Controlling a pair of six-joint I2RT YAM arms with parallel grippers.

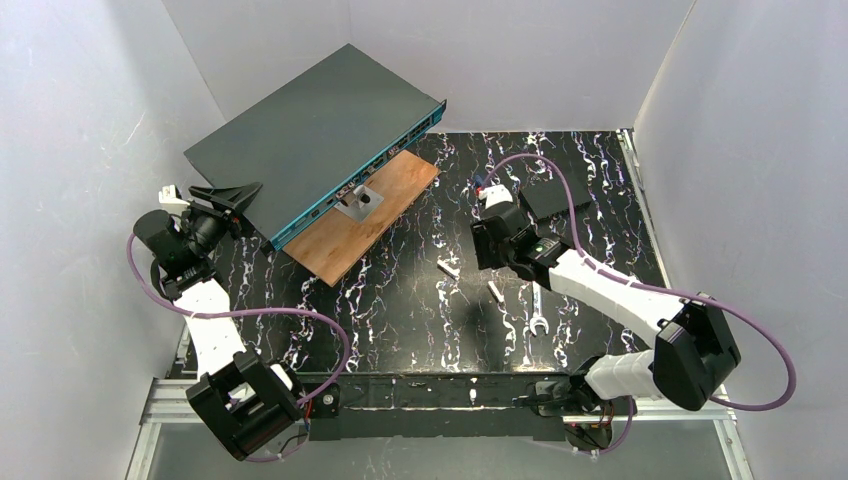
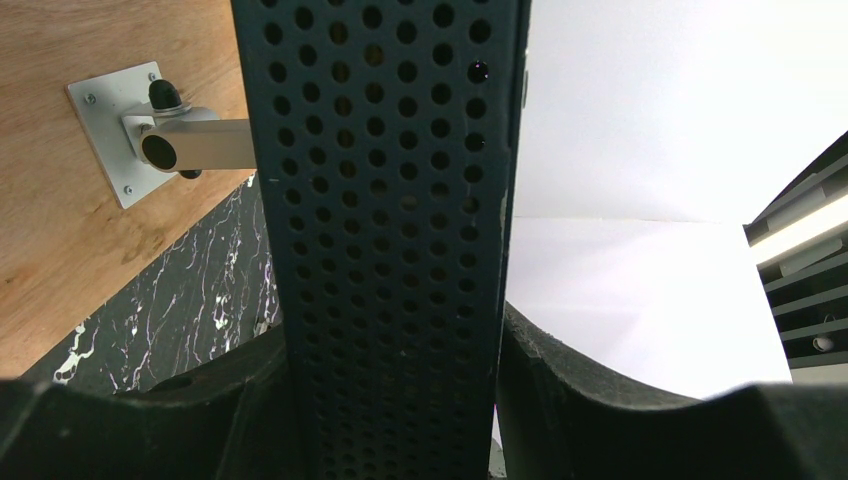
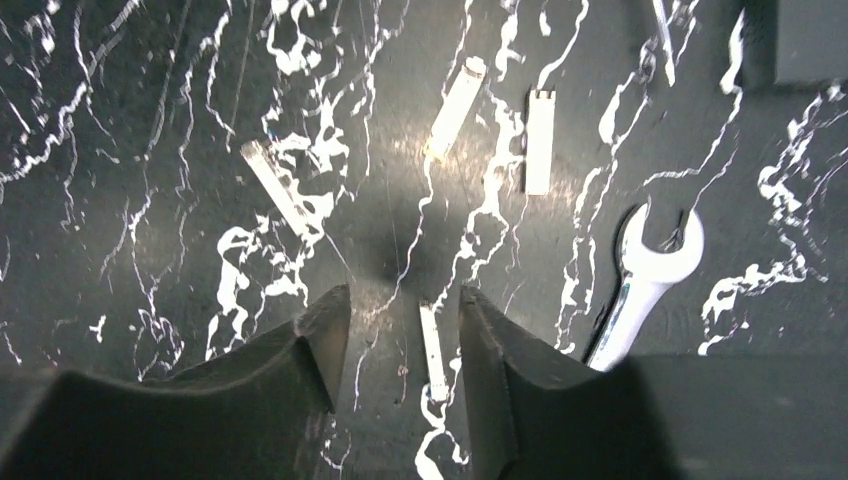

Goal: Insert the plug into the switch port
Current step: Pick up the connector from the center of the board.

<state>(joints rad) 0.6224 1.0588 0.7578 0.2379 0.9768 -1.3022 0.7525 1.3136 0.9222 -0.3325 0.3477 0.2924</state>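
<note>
1. Teal-edged and dark grey, the switch (image 1: 315, 120) is being held tilted at the far left of the table (image 1: 400, 335). Its port edge is being turned towards a wooden board (image 1: 345, 240) lying just below it.
2. The switch is being gripped at its near left corner by the left gripper (image 1: 225, 195). In the left wrist view the fingers (image 2: 250, 410) are being pressed against both faces of the switch, with its perforated side wall between them, so the jaws are closed to the switch's thickness.
3. The right gripper (image 3: 402, 300) is being held over the middle of the table with its jaws parted to a moderate gap, and nothing is being gripped.
4. The likeliest plug (image 3: 455, 95), small and white, is lying loose on the table ahead of the right fingers, well apart from the switch.
   - A similar white piece (image 3: 539, 140) is lying just beside it, and which of the two is meant cannot be told for certain.
   - A thin pale strip is showing between the right fingers, and it is another small white piece lying on the table below.
5. As a judgement, only the bracing of the switch is being taken as done.
   - The plug is not yet picked up and no port is seen filled.
   - Grasping, carrying to the teal edge, aligning and pushing in are being counted as left.
6. A wrench (image 3: 645, 270) and a small black box (image 1: 555, 198) are lying nearby and are being left out of the task.
</note>
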